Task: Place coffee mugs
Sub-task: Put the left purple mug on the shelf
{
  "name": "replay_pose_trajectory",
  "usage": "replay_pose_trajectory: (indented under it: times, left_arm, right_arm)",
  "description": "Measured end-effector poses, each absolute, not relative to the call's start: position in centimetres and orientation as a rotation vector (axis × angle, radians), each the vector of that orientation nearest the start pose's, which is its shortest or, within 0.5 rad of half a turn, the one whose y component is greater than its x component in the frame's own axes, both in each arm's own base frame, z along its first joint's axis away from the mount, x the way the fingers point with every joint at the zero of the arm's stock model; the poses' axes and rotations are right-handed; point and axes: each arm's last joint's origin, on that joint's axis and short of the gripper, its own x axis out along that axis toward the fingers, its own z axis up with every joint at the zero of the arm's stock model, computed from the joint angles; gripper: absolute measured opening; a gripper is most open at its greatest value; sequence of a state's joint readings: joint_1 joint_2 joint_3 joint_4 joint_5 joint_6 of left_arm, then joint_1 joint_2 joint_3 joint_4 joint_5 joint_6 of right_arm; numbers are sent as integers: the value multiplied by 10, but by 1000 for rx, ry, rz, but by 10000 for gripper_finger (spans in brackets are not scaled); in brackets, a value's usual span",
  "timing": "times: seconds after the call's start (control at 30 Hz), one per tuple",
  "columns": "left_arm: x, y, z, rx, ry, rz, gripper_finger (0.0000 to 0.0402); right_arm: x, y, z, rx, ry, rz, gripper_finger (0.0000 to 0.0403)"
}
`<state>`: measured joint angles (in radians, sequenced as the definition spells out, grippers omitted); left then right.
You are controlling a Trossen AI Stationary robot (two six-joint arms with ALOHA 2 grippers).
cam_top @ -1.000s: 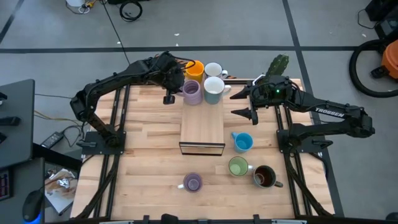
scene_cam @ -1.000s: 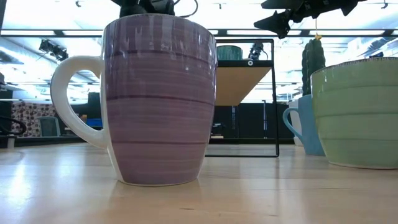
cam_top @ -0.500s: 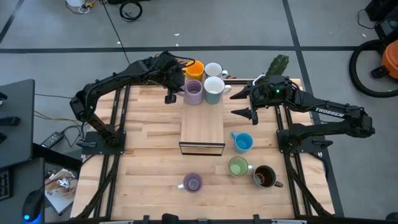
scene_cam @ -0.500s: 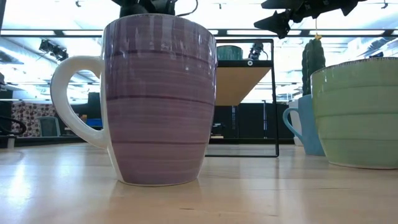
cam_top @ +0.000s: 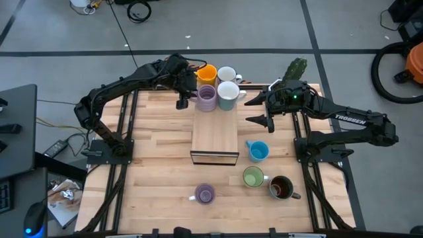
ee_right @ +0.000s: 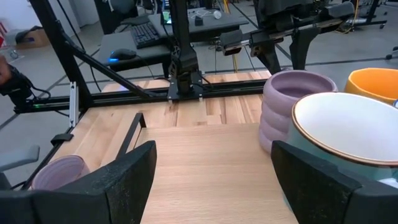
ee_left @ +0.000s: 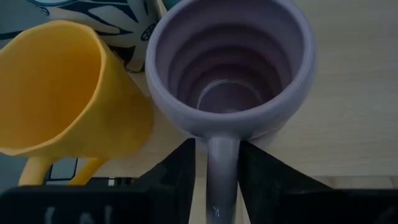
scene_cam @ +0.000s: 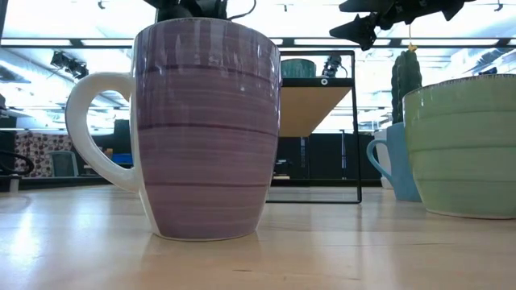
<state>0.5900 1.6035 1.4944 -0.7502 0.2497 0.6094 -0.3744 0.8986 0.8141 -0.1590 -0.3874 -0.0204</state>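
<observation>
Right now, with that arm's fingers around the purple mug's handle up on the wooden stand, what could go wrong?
The left gripper straddles the purple mug handle with little slack, so pulling back crooked might drag or tip it. The orange mug and white mug crowd close, so a nudge could knock them. It stands near the wooden stand edge.

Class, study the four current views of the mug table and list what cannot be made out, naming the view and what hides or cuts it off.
- Low view: the purple mug fills the foreground and hides most of the shelf behind it.
- Low view: the green mug is cut off by the picture's edge.
- Left wrist view: the patterned white mug is mostly cut off by the picture's top edge.
- High view: the dark brown mug is too small to show any contents.
</observation>
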Motion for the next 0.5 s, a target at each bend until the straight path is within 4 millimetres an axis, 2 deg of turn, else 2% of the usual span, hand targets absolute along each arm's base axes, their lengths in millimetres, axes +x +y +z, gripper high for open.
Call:
replay_pose_trajectory:
  times: [0.37,0.5]
  left_arm:
    - [288,184,328,219,842,60,121]
    - [288,183,328,210,831,36,134]
  right_arm:
    - [187,-62,325,74,235,15,323]
    - [187,-62,325,77,242,15,323]
